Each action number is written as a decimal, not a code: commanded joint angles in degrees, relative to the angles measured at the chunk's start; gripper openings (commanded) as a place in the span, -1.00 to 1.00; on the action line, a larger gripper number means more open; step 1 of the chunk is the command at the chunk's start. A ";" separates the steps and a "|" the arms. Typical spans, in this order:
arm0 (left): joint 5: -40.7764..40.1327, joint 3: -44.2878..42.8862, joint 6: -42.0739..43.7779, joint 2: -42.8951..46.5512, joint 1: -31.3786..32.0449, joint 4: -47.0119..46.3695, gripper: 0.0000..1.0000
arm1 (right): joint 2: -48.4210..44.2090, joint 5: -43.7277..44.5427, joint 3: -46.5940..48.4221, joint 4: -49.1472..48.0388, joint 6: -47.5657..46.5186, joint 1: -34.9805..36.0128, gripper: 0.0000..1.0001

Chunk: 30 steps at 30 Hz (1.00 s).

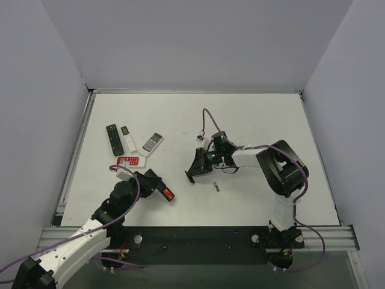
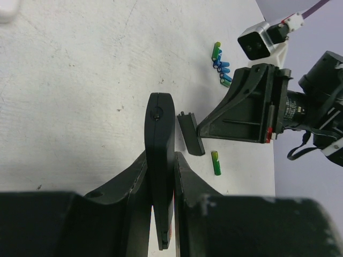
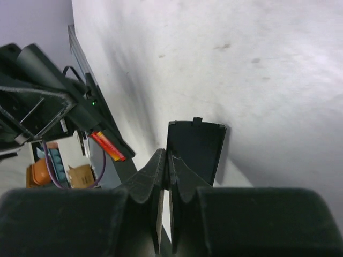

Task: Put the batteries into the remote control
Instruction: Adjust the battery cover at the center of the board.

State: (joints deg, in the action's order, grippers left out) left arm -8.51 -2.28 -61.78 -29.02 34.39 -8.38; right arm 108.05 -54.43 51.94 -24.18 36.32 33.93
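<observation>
My left gripper is shut on the remote control, a slim black bar held edge-up above the table. Two orange-red batteries sit in its open bay, seen also in the top view as batteries at the left gripper. My right gripper is shut on the left edge of the small black cover piece, which is tilted up and casts a shadow. The cover piece is just right of the remote. A green battery lies on the table close by.
A cluster of blue and green batteries lies behind the right arm. At the table's left lie a black buttoned remote, a small white one, a grey-white one and a red-and-white one.
</observation>
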 commanded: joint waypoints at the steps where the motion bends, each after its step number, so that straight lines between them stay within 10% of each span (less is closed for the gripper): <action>1: 0.69 1.67 0.34 0.89 -0.29 -3.48 -1.00 | 1.90 -1.30 -1.75 -5.61 3.50 -3.34 -0.94; 14: 0.60 1.67 -0.01 2.12 -0.29 -2.52 -1.00 | -5.73 4.94 -4.48 1.50 -3.00 -6.95 -0.62; 22: 0.51 1.23 0.17 1.51 -0.29 -2.43 -1.00 | -16.20 27.24 -2.91 20.91 -6.70 -0.46 -0.04; 30: 1.57 0.70 0.08 1.42 -0.29 -2.43 -1.00 | -14.19 33.43 -1.06 29.46 -0.64 2.37 -0.10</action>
State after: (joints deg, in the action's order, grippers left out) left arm -8.21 -2.28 -61.84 -27.88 34.39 -8.36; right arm 92.71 -26.63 49.84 -1.13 32.29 36.38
